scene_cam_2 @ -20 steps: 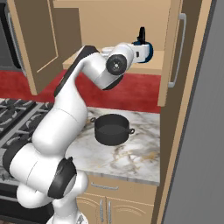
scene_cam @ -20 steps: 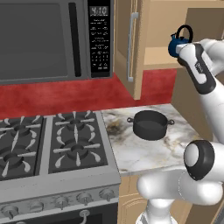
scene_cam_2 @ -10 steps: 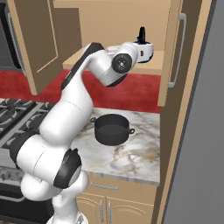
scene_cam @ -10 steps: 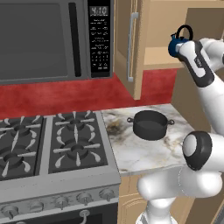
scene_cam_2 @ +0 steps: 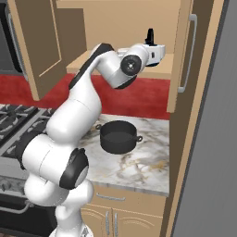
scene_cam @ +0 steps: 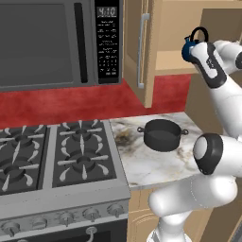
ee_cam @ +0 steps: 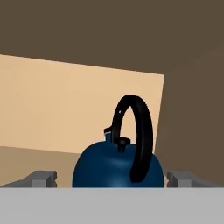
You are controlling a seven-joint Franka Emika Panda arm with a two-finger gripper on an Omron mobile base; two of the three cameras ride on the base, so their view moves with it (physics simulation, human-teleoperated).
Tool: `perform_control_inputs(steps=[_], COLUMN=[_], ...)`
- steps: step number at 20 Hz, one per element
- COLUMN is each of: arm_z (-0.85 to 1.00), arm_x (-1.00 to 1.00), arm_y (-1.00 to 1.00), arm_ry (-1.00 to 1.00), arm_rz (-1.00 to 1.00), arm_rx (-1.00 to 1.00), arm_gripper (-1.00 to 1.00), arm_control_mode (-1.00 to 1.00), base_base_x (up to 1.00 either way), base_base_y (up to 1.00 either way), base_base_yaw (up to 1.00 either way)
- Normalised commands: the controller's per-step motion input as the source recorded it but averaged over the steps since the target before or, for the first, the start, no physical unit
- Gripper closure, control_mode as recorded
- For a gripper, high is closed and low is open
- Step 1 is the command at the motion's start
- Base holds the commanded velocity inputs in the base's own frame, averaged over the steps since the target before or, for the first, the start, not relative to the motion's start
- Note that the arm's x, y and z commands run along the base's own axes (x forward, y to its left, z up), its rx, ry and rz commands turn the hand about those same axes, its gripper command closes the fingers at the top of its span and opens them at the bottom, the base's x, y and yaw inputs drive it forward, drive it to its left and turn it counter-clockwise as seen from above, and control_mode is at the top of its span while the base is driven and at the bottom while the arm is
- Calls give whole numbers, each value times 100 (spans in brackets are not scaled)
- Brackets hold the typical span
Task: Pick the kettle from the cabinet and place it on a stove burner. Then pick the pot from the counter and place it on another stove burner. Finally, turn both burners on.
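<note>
Blue and glossy, the kettle (ee_cam: 118, 168) stood upright on the inner shelf of the cabinet (scene_cam: 165, 28), with its black arched handle above it. In the hand view it sat between the two finger tips (ee_cam: 41, 178) of the end effector (ee_cam: 118, 180), which were wide apart, one on each side of the round body. Whether the tips touched the kettle could not be told; nothing was clamped or lifted. In the left base view the kettle (scene_cam: 189, 47) showed at the front edge of the shelf, partly behind the white arm (scene_cam: 215, 71), which reached up into the open cabinet. In the right base view the hand (scene_cam_2: 155, 52) lay level at the shelf height, between the two open doors, and a long silver bar handle (scene_cam_2: 185, 51) was on the right door.

Below, the dark pot (scene_cam: 162, 134) rested on the marble tabletop (scene_cam: 146, 165), to the right of the grey range. Its two small loop handles pointed to the sides. The stove burners (scene_cam: 80, 160) under their light grey grates carried nothing. A microwave (scene_cam: 52, 42) hung above the range, against the red wall.
</note>
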Motion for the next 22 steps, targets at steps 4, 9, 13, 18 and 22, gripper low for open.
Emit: perform_control_inputs(steps=[4,9,13,18,22], arm_z=[0,0,0,0,0], arm_x=[19,19,17,12,1], arm_y=[0,0,0,-1,-10], arm_ry=[0,0,0,0,0], arm_rz=[-10,-10,-5,-1,0], arm_rx=[-3,-2,0,0,0], arm_gripper=[-100,-100,-100,-100,-100], arm_control_mode=[-100,-100,-100,-100,-100], base_base_x=[0,0,0,0,0], base_base_y=[0,0,0,0,0], base_base_yaw=[0,0,0,0,0])
